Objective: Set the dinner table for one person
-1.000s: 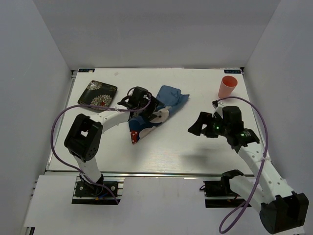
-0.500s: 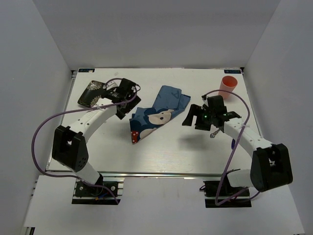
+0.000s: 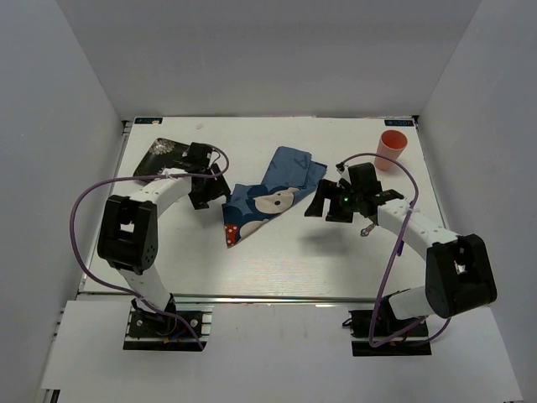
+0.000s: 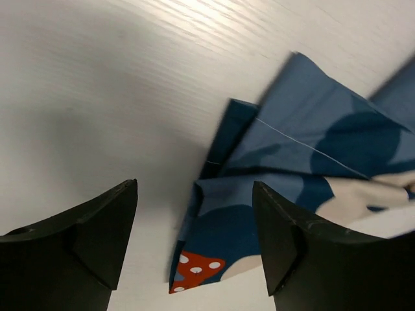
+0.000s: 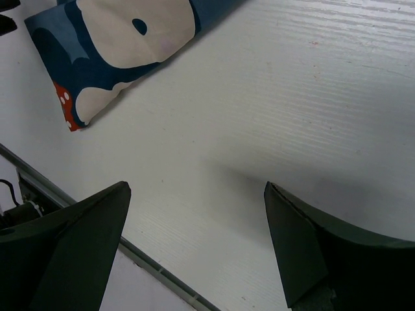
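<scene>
The white dinner table carries a crumpled blue printed cloth mat at its middle. A dark flowered plate lies at the far left, partly hidden by my left arm. An orange cup stands at the far right. My left gripper is open and empty just left of the mat. In the left wrist view the mat's edge lies between and beyond the fingers. My right gripper is open and empty right of the mat. It hovers over bare table in the right wrist view.
The metal rail runs along the table's near edge and also shows in the right wrist view. Grey walls enclose the table at the back and sides. The mat's folded end lies at the top left of the right wrist view.
My left gripper has moved from over the mat to just left of it. My right gripper has shifted a little left toward the mat. The mat lies unchanged.
</scene>
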### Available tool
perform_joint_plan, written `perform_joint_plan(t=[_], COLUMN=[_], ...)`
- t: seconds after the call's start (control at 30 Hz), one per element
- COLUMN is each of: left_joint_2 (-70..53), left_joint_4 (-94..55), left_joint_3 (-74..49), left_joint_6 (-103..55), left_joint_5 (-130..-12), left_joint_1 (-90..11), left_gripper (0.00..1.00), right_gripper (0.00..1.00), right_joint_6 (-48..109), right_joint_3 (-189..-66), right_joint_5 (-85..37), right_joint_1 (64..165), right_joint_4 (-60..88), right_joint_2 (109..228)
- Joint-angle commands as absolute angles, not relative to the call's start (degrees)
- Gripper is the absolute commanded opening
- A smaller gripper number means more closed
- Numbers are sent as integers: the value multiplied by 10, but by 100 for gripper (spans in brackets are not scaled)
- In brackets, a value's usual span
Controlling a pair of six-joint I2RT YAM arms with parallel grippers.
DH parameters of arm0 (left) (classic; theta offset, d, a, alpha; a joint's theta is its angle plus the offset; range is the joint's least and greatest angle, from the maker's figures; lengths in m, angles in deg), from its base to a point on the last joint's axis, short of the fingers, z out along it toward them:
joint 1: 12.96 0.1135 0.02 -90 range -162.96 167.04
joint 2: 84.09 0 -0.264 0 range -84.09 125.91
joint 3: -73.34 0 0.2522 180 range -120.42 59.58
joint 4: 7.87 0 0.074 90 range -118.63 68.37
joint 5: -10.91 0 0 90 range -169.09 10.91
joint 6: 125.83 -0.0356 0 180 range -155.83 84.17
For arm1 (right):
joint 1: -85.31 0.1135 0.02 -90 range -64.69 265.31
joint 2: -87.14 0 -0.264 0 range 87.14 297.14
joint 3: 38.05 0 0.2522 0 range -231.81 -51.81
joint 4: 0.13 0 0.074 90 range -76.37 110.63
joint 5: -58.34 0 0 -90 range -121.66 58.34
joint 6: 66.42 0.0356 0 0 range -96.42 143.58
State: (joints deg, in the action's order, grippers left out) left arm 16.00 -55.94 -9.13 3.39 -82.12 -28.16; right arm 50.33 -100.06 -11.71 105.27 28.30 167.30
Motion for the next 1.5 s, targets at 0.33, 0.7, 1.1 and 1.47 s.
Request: perform_joint_plan(t=[0.33,0.7,1.1,1.47], left_joint_2=[172,186,85,18], left_joint_4=[-455,-465,-395,-302], left_joint_3=[-70,-80,-98,-37], left_joint_6=[-30,-38,-56,-49], left_joint_5=[-677,-644,-463,-364], left_joint_1=[-275,-275,-301,-396], left_gripper=[67,0,0,0], right_gripper=[89,89,89,89], right_joint_6=[500,500,527,689], right_joint_3=[-1011,-1014,-1014,-1017], right_joint_5=[-81,-88,-67,-70], right_joint_1=[1058,1055,1058,1104], right_joint_4=[243,251,223,164], right_joint_2=[1678,1670,1673,1644])
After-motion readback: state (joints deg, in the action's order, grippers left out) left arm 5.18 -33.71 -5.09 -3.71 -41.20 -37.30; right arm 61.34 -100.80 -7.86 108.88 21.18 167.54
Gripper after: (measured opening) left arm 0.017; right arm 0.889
